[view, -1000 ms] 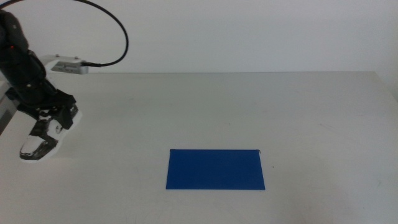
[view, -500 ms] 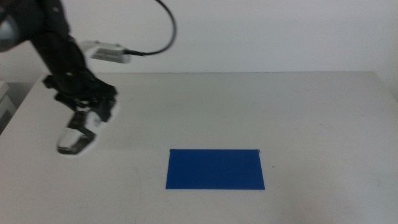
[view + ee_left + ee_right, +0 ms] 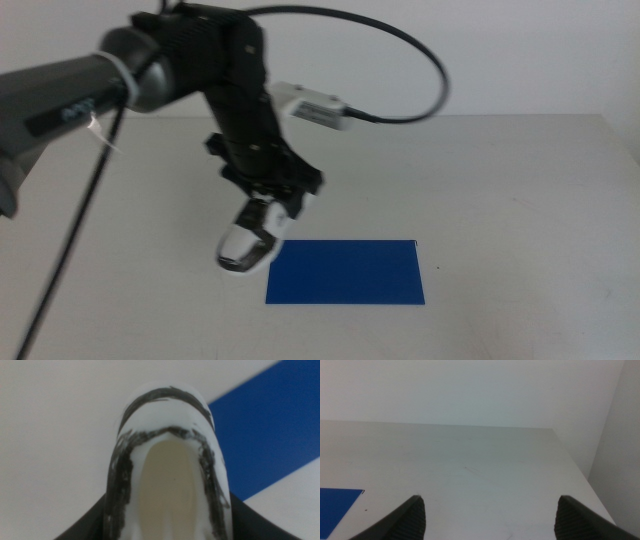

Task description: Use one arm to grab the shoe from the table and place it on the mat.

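The shoe point(image 3: 252, 236), a white sneaker with black patches, hangs toe-down above the table just left of the blue mat point(image 3: 346, 271). My left gripper point(image 3: 272, 196) is shut on its heel end, the arm reaching in from the left. In the left wrist view the shoe point(image 3: 167, 475) fills the middle, its opening facing the camera, dark jaws at both sides, and the mat point(image 3: 270, 425) lies beyond it. My right gripper point(image 3: 490, 512) stands open with nothing between its fingers, away from the work; a corner of the mat point(image 3: 337, 505) shows in its view.
The white-grey table point(image 3: 500, 180) stretches to a pale wall behind. A black cable point(image 3: 400, 70) loops above the left arm. The table's right edge point(image 3: 580, 475) shows in the right wrist view.
The left arm has carried the shoe from the table's far left rightward to the mat's left edge. The mat has not moved.
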`<state>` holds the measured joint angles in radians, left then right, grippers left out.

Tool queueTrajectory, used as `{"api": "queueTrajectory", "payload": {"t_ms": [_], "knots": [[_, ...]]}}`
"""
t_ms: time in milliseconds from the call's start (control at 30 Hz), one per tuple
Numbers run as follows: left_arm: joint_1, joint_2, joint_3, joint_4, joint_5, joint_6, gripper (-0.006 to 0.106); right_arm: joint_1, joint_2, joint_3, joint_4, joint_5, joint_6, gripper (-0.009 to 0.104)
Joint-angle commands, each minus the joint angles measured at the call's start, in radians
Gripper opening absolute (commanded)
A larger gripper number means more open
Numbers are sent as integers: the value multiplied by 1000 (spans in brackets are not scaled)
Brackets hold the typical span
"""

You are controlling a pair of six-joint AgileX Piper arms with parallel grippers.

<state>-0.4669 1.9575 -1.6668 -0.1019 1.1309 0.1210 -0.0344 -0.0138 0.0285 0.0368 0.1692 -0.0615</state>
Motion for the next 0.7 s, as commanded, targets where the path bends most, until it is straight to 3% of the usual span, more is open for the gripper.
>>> {"api": "queueTrajectory", "payload": {"t_ms": [0,367,667], "knots": [[-49,-62,-21,2,-47,-35,11,-5,-21,-10,-8,-79,-13,66],[-200,-27,-25,17,-150,-131,11,-5,-21,-10,-8,-79,-13,66],[-213,16,-25,17,-144,-144,11,-5,-21,-10,-8,-79,-13,66]]}}
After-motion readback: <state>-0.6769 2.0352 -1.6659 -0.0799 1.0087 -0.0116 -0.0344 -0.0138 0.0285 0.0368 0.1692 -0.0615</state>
